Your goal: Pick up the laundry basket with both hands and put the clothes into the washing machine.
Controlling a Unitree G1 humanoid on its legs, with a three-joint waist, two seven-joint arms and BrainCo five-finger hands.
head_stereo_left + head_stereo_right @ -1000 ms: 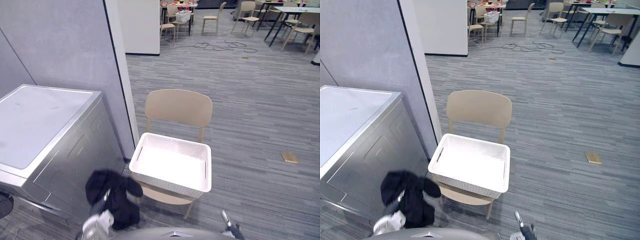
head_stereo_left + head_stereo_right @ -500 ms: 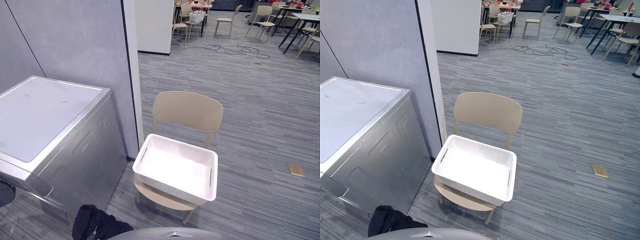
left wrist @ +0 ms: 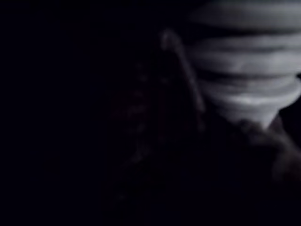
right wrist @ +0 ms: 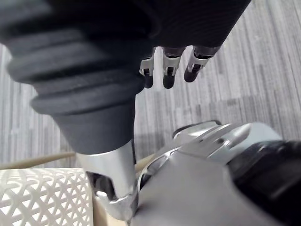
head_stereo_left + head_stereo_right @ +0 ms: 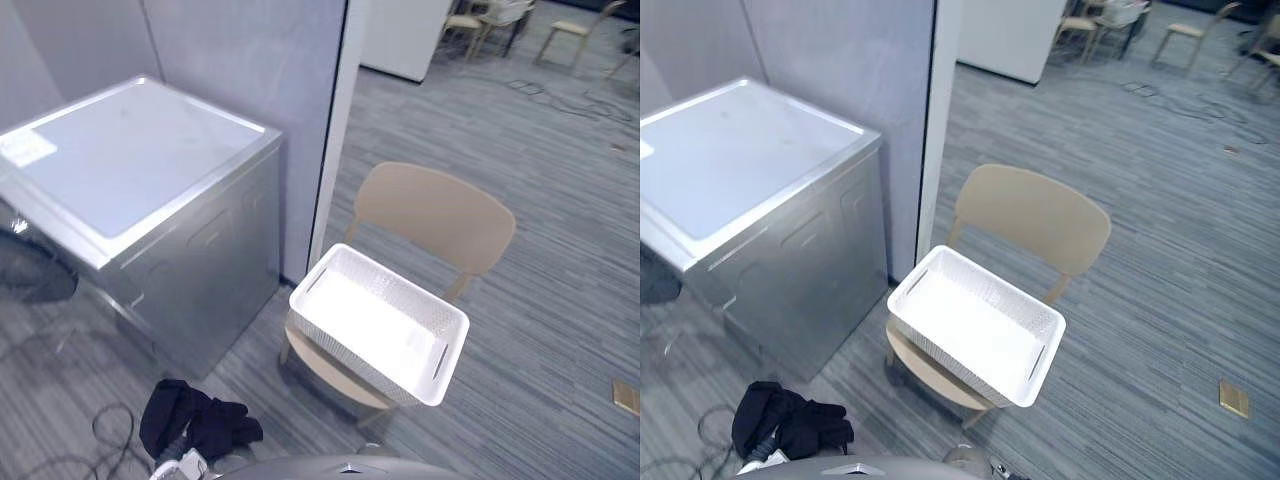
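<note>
The white laundry basket (image 5: 380,325) sits empty on the seat of a beige chair (image 5: 435,215). A bundle of black clothes (image 5: 195,425) hangs low at the bottom left, in front of the silver washing machine (image 5: 150,190). My left hand (image 5: 180,467) is under that bundle, and dark cloth covers the left wrist view. My right hand (image 4: 165,70) hangs beside the chair with relaxed fingers, holding nothing. A corner of the basket (image 4: 42,197) shows in the right wrist view.
A grey partition wall (image 5: 250,60) stands behind the machine and ends in a white post (image 5: 335,150) next to the chair. A dark round part (image 5: 30,275) sticks out at the machine's front left. Grey carpet (image 5: 560,280) stretches away to the right.
The camera has swung, so the machine and chair sit differently in the picture. The black clothes have dropped from in front of the machine's side to low near the floor.
</note>
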